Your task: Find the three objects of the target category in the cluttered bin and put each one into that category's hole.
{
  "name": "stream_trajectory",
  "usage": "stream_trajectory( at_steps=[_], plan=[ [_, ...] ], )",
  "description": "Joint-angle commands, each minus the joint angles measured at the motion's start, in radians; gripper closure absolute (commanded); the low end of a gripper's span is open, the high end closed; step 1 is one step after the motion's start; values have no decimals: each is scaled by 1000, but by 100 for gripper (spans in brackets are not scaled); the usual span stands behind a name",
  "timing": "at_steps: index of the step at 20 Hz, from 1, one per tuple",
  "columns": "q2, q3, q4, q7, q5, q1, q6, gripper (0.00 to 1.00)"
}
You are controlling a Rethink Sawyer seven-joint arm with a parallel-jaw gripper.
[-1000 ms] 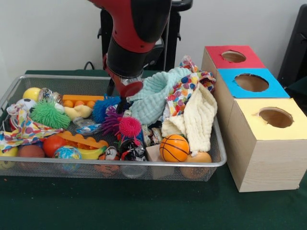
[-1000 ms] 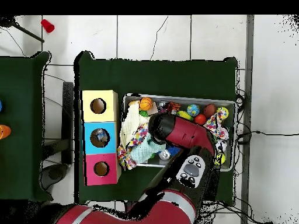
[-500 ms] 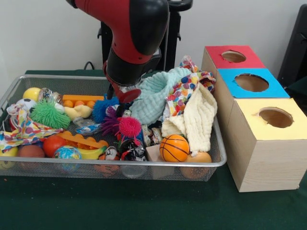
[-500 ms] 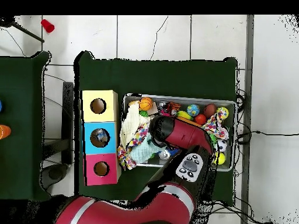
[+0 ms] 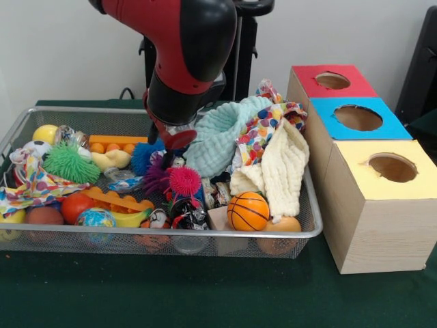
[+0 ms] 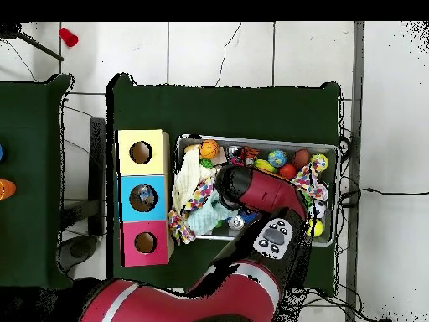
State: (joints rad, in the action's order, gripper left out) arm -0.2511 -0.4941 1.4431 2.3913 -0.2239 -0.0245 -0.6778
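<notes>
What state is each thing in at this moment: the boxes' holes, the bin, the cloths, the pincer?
Red box hole: open, looks empty.
Blue box hole: something inside.
Yellow box hole: open.
Wire bin: crammed with toys.
Mint cloth: bunched.
Cream cloth: draped over the pile.
Pincer: down among toys, grip unclear.

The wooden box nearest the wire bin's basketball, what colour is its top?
Yellow top, round hole; clearest in the front view.
</notes>
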Motion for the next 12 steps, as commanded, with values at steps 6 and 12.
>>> stream_trajectory(
  at_steps=[6, 12],
  plan=[
    [-23, 25, -110, 145, -31, -62, -153, 0],
    [13, 54, -130, 156, -42, -88, -92, 0]
  ],
)
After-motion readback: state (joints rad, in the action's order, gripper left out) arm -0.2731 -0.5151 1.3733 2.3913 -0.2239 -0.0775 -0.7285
